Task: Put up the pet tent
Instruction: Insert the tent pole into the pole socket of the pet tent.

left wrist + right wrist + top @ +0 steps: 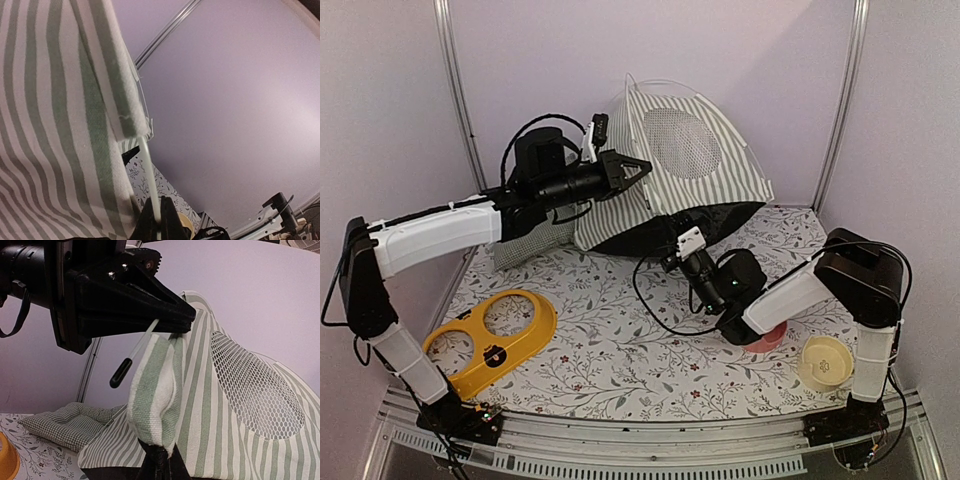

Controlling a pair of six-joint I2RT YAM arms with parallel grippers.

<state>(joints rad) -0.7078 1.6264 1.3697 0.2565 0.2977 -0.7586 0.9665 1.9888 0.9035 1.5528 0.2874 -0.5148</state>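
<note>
The pet tent (690,165), green-and-white striped with a white mesh panel (682,142), stands partly raised at the back of the table. My left gripper (642,168) is held high at its left side, shut on a thin white pole (147,170) that runs into a fabric sleeve (127,120). In the right wrist view that pole (142,342) ends in a black tip (120,374) below the left gripper (170,320). My right gripper (162,457) sits low at the tent's front, shut on a folded striped fabric edge (155,400). In the top view the right gripper (678,232) meets the tent's black base.
A green checked cushion (525,245) lies left of the tent. A yellow two-hole bowl holder (490,340) sits front left. A pink bowl (767,338) and a cream bowl (827,362) are front right. Walls and metal frame posts (455,90) close the back and sides.
</note>
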